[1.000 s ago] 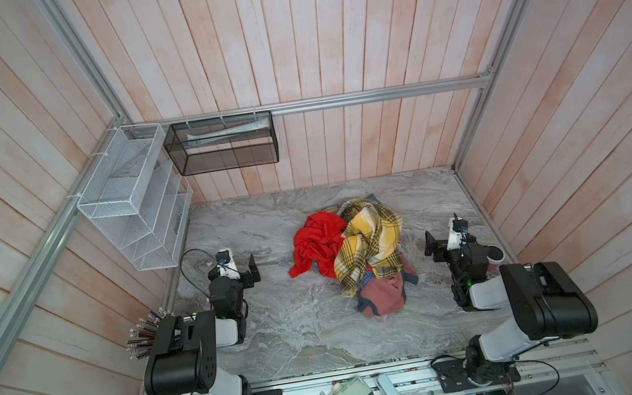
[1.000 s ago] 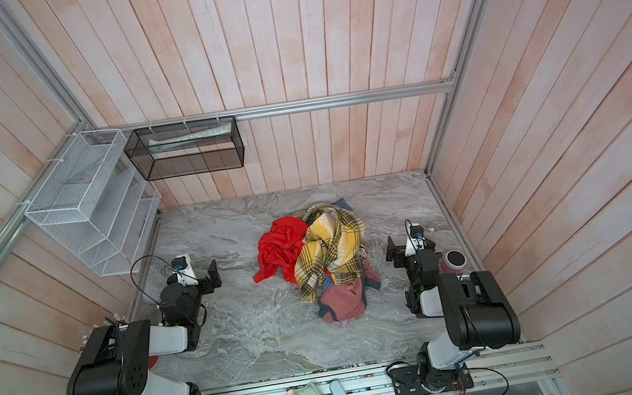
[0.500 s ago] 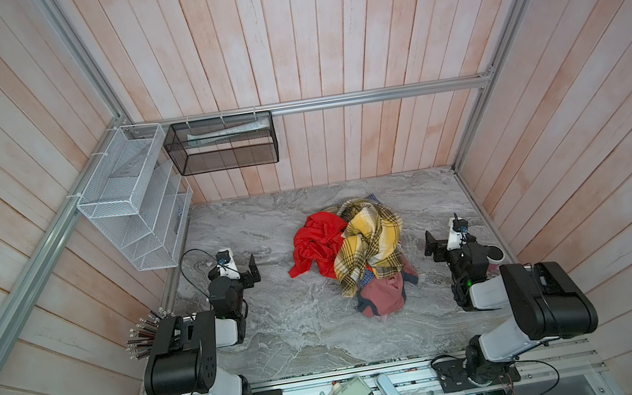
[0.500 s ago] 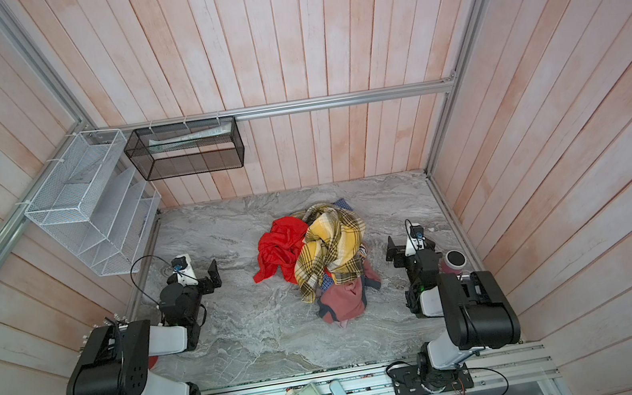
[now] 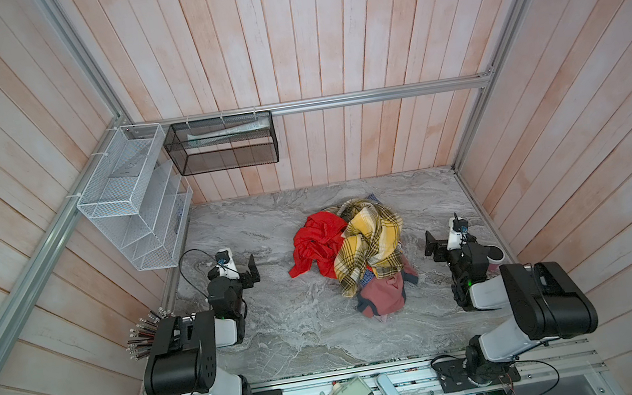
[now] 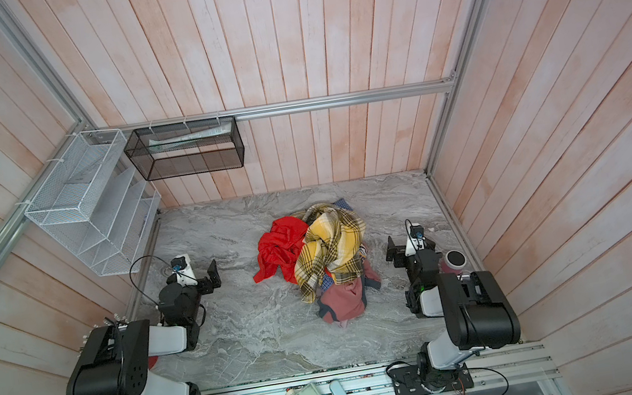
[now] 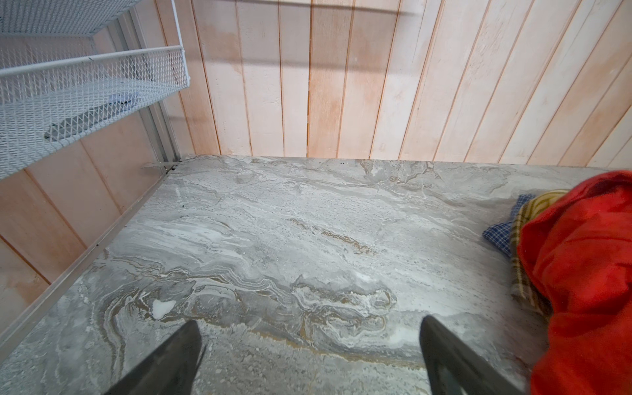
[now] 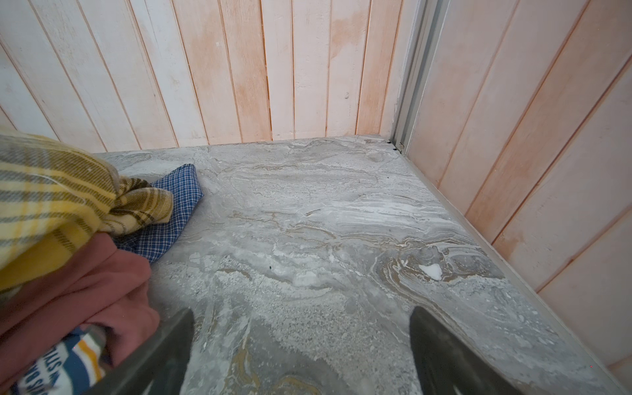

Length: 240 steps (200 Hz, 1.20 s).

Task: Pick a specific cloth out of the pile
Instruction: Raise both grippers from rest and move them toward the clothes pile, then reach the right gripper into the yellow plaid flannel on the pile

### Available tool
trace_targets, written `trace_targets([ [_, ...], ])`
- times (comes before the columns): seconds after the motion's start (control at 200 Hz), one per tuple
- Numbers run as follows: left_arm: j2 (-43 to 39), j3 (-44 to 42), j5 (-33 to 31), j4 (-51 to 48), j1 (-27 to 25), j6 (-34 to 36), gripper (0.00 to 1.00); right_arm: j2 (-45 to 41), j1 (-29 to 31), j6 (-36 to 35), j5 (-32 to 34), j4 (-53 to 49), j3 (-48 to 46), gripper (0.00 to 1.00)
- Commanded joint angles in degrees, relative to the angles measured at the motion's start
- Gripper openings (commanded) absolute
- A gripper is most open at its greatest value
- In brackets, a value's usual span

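Both grippers wide open and empty, blue one mostly buried

So the thin blue checked cloth (image 8: 171, 212) with its fine dark-and-white pattern only pokes out as a corner at the far side of the pile (image 5: 360, 255). It lies flat on the grey marble-look tabletop (image 5: 282, 329), tucked under the yellow-and-brown plaid cloth (image 5: 371, 241). The plain bright red cloth (image 5: 316, 244) sits on the left and the dusty pink garment (image 5: 382, 296) at the near end. The left gripper (image 5: 252, 272) sits well apart on the red side and the right gripper (image 5: 432, 247) is near the plaid side. Neither touches fabric.
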Motion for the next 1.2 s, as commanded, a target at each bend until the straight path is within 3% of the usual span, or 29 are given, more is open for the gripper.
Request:
trace_targets([
  [0.0, -3.5, 3.5, -0.7, -7.3, 0.4, -0.7, 1.00, -0.9, -0.1, 0.2, -0.6, -0.8, 1.0, 0.96],
  [0.075, -9.5, 9.5, -2.6, -23.0, 0.4, -2.4, 1.00, -1.3, -0.3, 1.9, 2.4, 1.1, 1.3, 0.95],
  [0.2, -17.7, 11.5, -2.8, -27.2, 0.4, -8.4, 1.00, -8.9, -0.8, 3.3, 3.0, -22.7, 11.5, 0.94],
  [0.35, -22.9, 12.7, -0.3, -34.0, 0.0, -13.8, 1.00, -15.7, -0.9, 10.7, -5.0, -36.7, 19.1, 0.94],
  [0.5, -27.9, 9.1, -0.6, -35.6, -3.6, -15.7, 1.00, -18.4, -0.8, 17.4, -18.4, -52.1, 23.7, 0.89],
  [0.6, -30.2, 7.9, -1.7, -37.1, -7.6, -14.4, 1.00, -20.5, -0.5, 22.6, -24.1, -54.3, 20.9, 0.84],
  [0.765, -30.8, 8.1, -1.3, -38.7, -11.9, -14.1, 1.00, -22.6, 1.8, 25.5, -25.2, -56.3, 15.3, 0.79],
  [0.885, -29.7, 8.4, -1.5, -38.3, -14.5, -14.2, 1.00, -22.7, 2.7, 29.6, -29.6, -54.2, 11.1, 0.73],
  [1.076, -27.8, 8.2, -1.0, -36.8, -15.7, -15.0, 1.00, -22.2, 5.6, 30.3, -25.4, -56.5, 8.0, 0.71],
  [1.196, -27.2, 8.8, -0.7, -37.0, -16.3, -14.5, 1.00, -18.5, 5.7, 30.7, -28.0, -53.3, 8.5, 0.70],
])
